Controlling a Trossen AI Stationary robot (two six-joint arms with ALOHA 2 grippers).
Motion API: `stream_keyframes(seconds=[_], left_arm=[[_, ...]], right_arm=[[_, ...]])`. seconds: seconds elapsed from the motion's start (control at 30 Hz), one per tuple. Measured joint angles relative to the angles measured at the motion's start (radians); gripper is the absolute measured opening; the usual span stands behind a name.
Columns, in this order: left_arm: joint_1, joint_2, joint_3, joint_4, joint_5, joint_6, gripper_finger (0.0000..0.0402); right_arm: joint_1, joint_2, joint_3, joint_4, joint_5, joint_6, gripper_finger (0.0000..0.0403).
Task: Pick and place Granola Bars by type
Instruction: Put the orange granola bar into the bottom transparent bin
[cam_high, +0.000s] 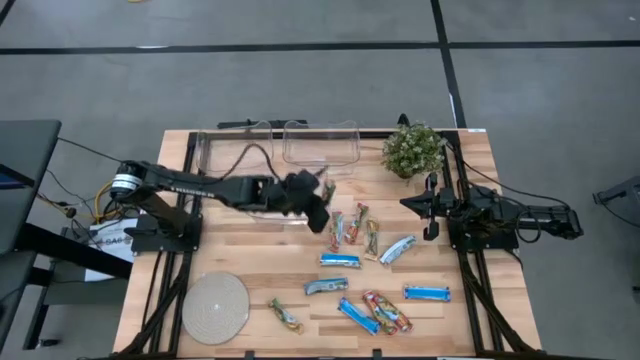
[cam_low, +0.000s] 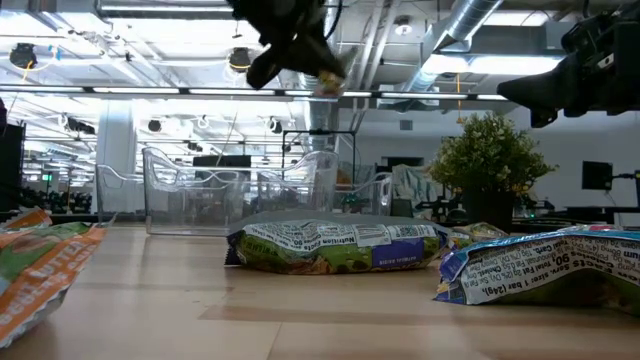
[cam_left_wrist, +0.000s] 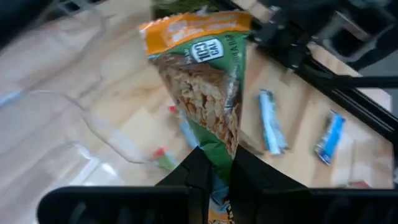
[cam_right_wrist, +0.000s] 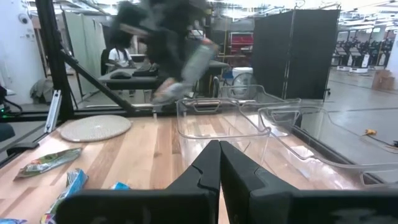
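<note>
though blurred, left hand (cam_left_wrist: 214, 171) pinches green bar (cam_left_wrist: 208, 93).

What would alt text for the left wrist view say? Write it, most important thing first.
The left pincer is shut on a green and orange granola bar, held above the wooden table. Two blue bars lie on the wood beyond it, and a clear bin's rim shows to one side.

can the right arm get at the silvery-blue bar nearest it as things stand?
Probably yes. The right gripper is shut and empty, and the silvery-blue bar lies flat just beside it with bare wood between. The left gripper, holding a green bar, is off to the side.
</note>
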Motion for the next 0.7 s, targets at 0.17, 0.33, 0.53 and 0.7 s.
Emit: stream_keyframes(seconds=[0.17, 0.33, 0.53, 0.7], left_arm=[[0.112, -0.02, 0.0, -0.136, 0.038, 0.015, 0.0027], [0.201, -0.041, 0.0, -0.294, 0.071, 0.038, 0.0027], [0.269, -0.06, 0.0, -0.445, 0.164, 0.044, 0.0027], [0.298, -0.07, 0.0, -0.551, 0.163, 0.069, 0.0027]], right_arm=[[0.0, 0.001, 0.0, -0.001, 0.0, 0.0, 0.0], [0.0, 0.0, 0.0, -0.002, 0.0, 0.0, 0.0], [0.0, 0.001, 0.0, -0.004, 0.0, 0.0, 0.0], [0.0, 0.001, 0.0, -0.003, 0.0, 0.0, 0.0]])
